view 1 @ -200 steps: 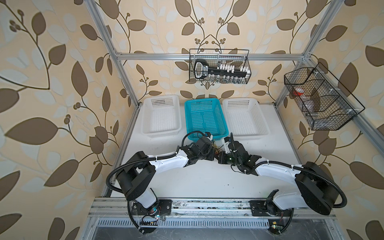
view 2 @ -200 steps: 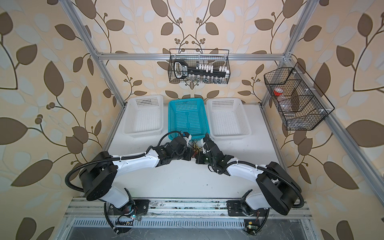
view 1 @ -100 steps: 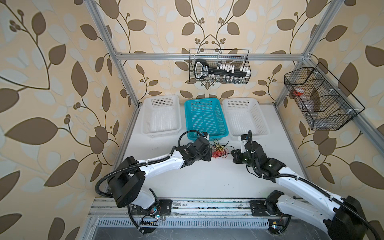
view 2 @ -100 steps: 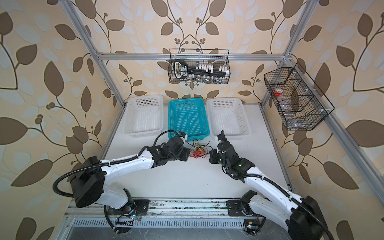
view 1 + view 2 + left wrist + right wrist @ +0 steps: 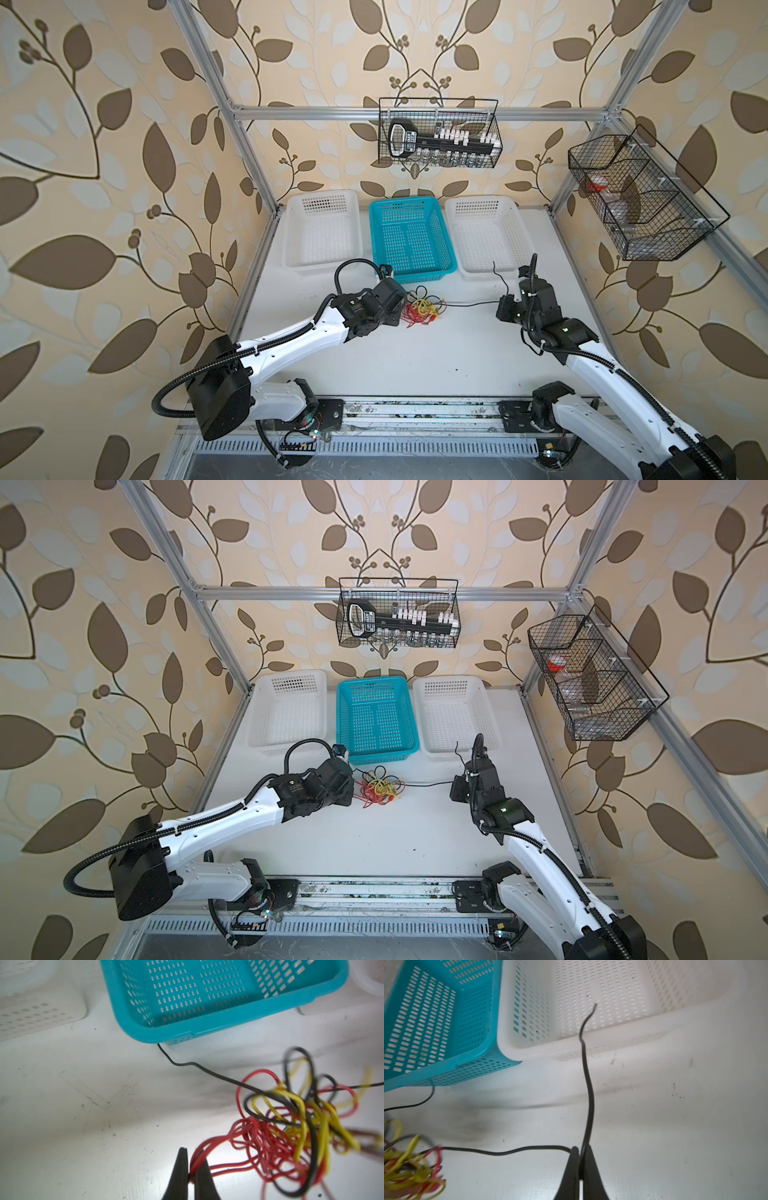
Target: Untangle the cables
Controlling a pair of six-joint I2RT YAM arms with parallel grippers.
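left fingers (image 5: pixel 179 1172) clenched on red strands, likely anchoring the knot | right fingers (image 5: pixel 569 1172) pinch black cable (image 5: pixel 473 304), stretched sideways to free it | cables (image 5: pixel 422 311) bunched above tabletop (image 5: pixel 415 365) beside teal basket (image 5: pixel 415 273)

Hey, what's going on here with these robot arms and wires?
The two arms are working a tangle of red, yellow and black cables apart above the white table, in front of the teal basket. The left gripper is shut on red cables at the tangle's edge. The right gripper is shut on a black cable that stretches out from the tangle.
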